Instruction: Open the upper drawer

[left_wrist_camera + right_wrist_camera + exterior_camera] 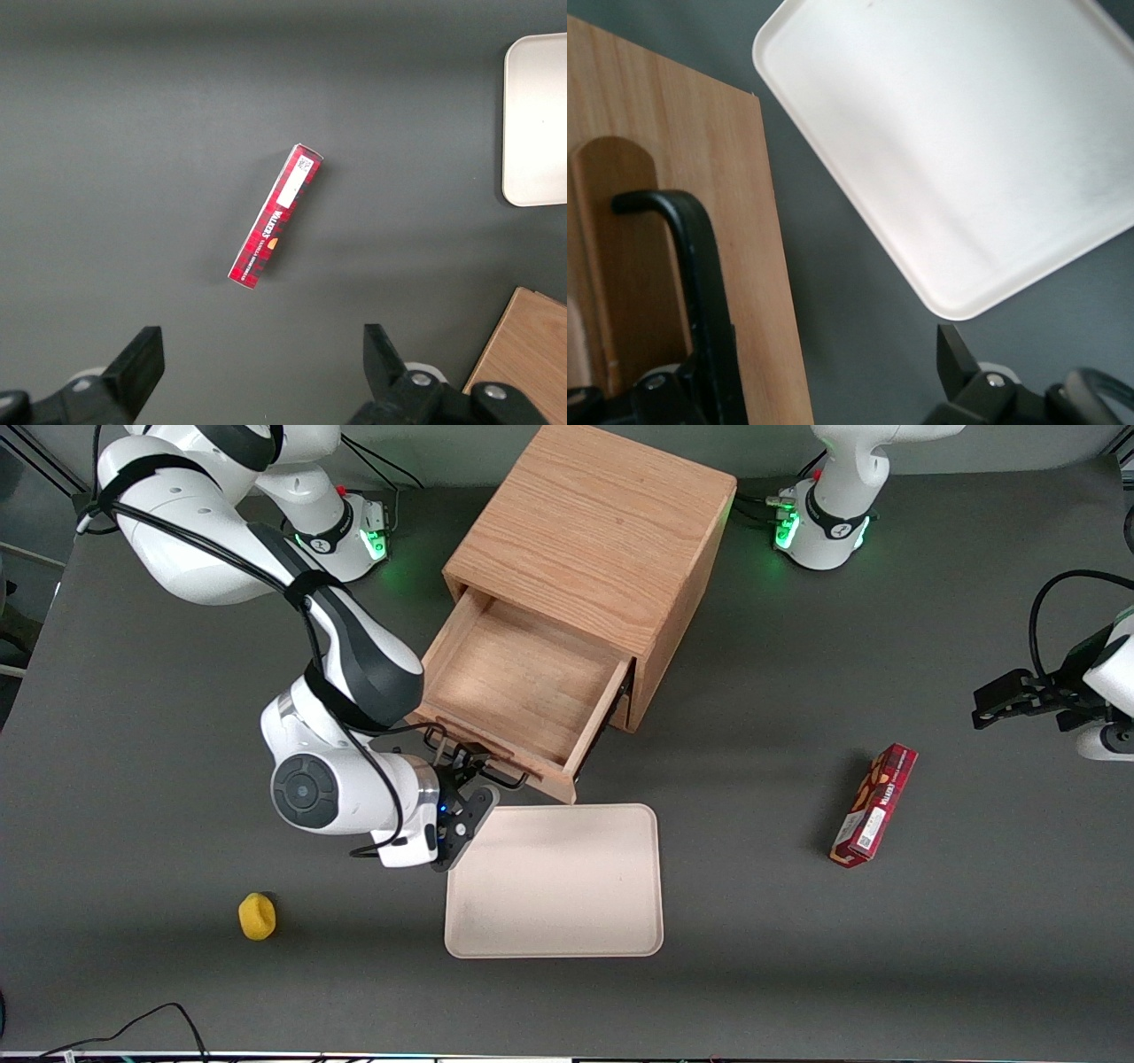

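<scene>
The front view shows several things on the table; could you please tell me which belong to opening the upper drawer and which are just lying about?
Job in hand:
upper drawer, pulled out
black handle
end effector, at the handle

Lying about:
beige tray
red box
yellow object

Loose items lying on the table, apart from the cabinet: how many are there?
3: a beige tray in front of the open upper drawer, with the gripper beside it; a yellow object toward the working arm's end; a red box toward the parked arm's end.

Front view overhead, wrist views close, all sharing tray (554, 881)
</scene>
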